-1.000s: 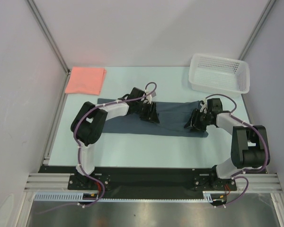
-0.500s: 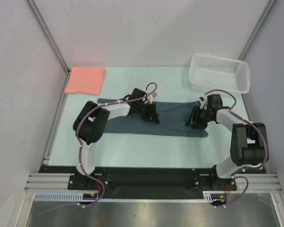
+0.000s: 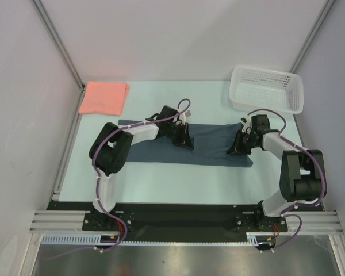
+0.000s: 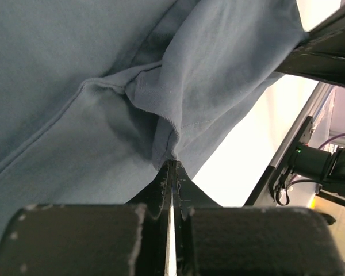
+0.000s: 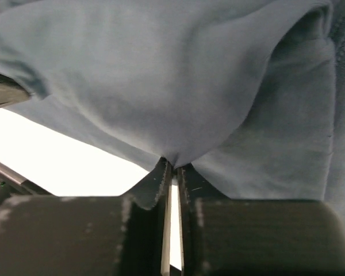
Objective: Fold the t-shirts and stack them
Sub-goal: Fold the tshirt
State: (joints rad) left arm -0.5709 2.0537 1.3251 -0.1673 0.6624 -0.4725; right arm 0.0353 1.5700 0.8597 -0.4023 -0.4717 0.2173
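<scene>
Overhead view from behind; both wrist cameras close on one shirt [image 3: 210, 146]

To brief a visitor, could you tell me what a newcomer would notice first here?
A slate-blue t-shirt lies spread in the middle, the left gripper and right gripper each shut on a pinch of it. A folded salmon-pink t-shirt sits far left, a white mesh basket far right.
</scene>
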